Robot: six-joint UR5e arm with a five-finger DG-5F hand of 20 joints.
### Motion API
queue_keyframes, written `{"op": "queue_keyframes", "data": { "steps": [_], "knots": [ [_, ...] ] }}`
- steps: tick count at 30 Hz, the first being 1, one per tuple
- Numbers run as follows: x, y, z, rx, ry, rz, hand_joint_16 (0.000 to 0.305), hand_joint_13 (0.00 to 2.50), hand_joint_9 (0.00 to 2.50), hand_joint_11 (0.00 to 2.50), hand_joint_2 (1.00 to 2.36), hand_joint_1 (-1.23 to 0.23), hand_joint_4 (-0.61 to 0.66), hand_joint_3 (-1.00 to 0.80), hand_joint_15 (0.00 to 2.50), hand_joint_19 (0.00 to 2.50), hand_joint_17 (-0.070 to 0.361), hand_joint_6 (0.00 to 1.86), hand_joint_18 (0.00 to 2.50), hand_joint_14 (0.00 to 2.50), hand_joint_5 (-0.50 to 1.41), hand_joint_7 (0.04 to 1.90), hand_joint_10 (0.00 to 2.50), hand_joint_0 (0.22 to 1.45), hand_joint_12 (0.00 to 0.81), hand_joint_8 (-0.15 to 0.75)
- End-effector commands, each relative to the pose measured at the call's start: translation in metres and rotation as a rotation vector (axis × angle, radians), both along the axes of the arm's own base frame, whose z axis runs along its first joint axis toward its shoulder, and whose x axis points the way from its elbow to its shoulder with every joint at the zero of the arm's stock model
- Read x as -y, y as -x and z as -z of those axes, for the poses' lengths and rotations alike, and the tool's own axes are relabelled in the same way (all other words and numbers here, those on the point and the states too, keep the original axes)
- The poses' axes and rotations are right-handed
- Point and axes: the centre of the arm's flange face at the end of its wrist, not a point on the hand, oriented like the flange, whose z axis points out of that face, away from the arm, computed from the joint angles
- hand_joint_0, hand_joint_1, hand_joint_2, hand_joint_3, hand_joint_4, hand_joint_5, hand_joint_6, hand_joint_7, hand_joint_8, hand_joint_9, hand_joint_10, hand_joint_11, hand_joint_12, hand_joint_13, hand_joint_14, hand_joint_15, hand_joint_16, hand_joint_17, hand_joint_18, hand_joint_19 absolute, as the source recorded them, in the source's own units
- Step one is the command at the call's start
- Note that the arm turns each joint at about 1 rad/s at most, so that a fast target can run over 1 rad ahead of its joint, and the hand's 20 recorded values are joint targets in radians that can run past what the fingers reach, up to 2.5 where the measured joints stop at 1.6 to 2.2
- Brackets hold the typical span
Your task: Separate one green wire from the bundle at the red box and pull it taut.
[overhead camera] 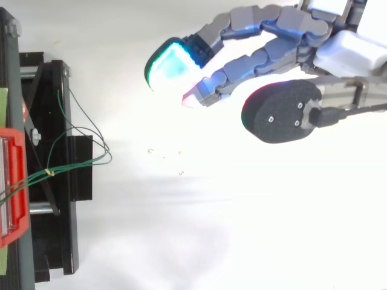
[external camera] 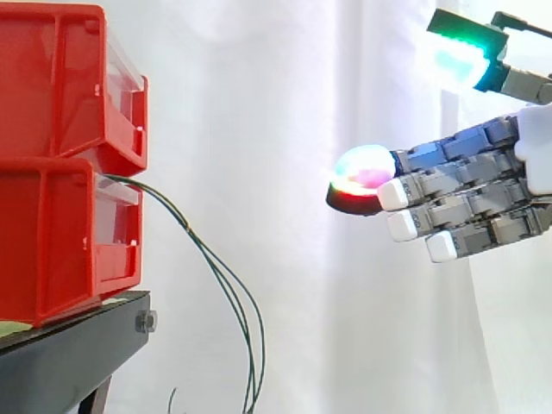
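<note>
At the left, by the red box (external camera: 52, 237), no wire has been separated yet.
The green wires (external camera: 222, 274) leave the front of the lower red box together and droop in slack loops past the edge of the black stand (external camera: 73, 349). Seen from above, they fan out just right of the stand, bound by a small yellowish tie (overhead camera: 49, 173) nearer the box. None is singled out or taut, so I judge the whole job is left: reach in, pick one strand, draw it right. The hand (external camera: 470, 203) hangs well apart to the right, about level with where the wires leave the box, its fingers stretched loosely toward it and grasping nothing.
</note>
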Motion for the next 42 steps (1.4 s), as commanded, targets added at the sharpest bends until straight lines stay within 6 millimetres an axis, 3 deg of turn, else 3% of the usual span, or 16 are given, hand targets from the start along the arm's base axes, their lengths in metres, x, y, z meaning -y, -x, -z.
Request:
{"op": "queue_keyframes", "data": {
  "steps": [1,16,27,33,42],
  "knots": [
    [0.001,0.000,0.000,0.000,0.002,0.015,0.033,0.77,0.79,0.19,1.00,-0.55,0.27,-0.49,0.19,0.25,0.075,0.50,0.66,0.01,-0.20,0.68,0.00,0.57,0.257,0.287],
    [0.022,-0.002,-0.006,0.029,0.068,0.084,0.033,0.78,0.82,0.21,1.00,-0.54,0.27,-0.49,0.20,0.26,0.075,0.50,0.66,0.01,-0.20,0.68,0.00,0.57,0.259,0.291],
    [0.021,-0.004,-0.050,-0.069,0.047,0.062,0.035,0.78,0.82,0.21,1.00,-0.54,0.27,-0.49,0.20,0.28,0.080,0.50,0.67,0.01,-0.19,0.68,0.01,0.57,0.262,0.289],
    [0.021,-0.011,-0.041,-0.063,0.066,0.054,0.036,0.78,0.82,0.21,1.00,-0.54,0.27,-0.48,0.20,0.29,0.080,0.50,0.68,0.01,-0.19,0.68,0.01,0.57,0.262,0.290],
    [0.017,-0.034,0.008,-0.065,0.060,0.036,0.036,0.78,0.83,0.21,1.00,-0.54,0.28,-0.48,0.20,0.29,0.081,0.50,0.69,0.01,-0.19,0.68,0.00,0.57,0.262,0.291]
  ]
}}
